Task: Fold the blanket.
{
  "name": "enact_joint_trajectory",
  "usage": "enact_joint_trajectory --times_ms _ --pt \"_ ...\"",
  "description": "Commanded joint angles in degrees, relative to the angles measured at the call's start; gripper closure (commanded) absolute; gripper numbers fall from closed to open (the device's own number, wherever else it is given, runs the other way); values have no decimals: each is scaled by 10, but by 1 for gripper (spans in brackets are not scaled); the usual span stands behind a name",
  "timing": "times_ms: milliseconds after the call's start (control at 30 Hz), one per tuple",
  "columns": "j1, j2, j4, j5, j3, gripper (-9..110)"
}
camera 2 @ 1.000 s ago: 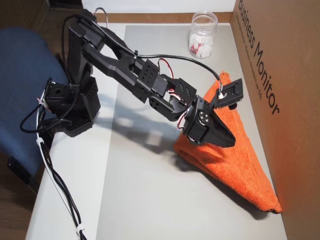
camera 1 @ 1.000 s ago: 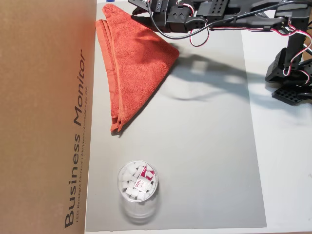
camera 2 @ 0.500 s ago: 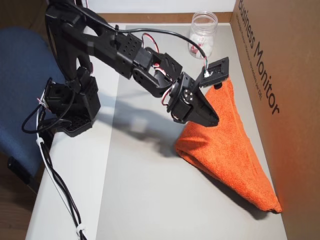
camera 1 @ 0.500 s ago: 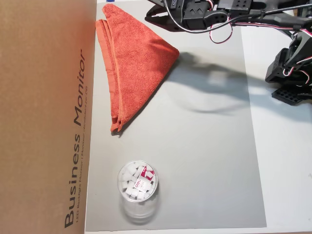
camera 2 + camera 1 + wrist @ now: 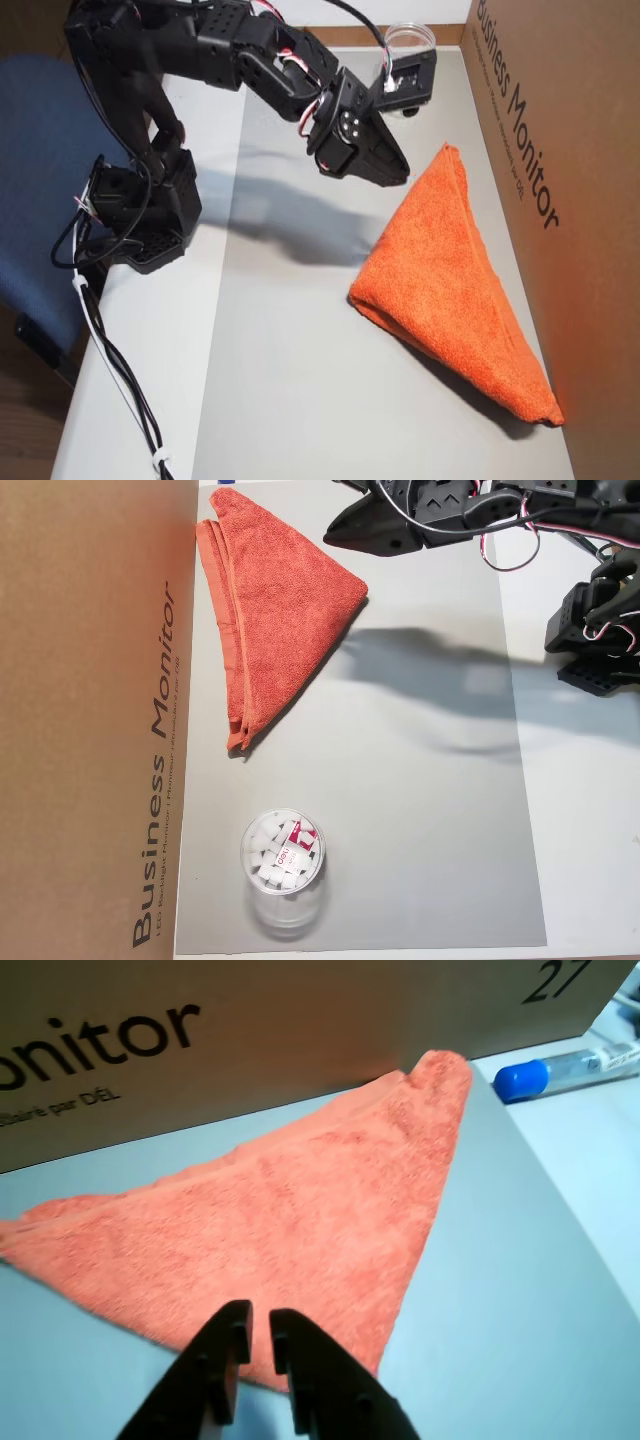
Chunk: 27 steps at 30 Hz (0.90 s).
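Note:
The blanket is an orange-red terry towel lying folded into a triangle on the grey mat, its long hemmed edge along the cardboard box. It also fills the middle of the wrist view as the blanket and shows in the other overhead view as the blanket. My gripper hangs in the air beside the blanket's free corner, clear of the cloth. In the wrist view the gripper has its black jaws almost together with nothing between them. From the other overhead view the gripper points mostly sideways toward the box, tilted slightly down.
A large cardboard box walls off the mat's edge behind the blanket. A clear plastic cup with white pieces stands on the mat, away from the blanket. The arm's base sits at the table edge by a blue chair. A blue-capped tube lies off the mat.
The arm has risen and drawn back from over the blanket toward its base. The blanket has kept its triangular shape and place.

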Motion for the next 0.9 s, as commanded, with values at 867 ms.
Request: enact_joint_trajectory --times_ms 867 --pt "-98 273 283 62 135 102"
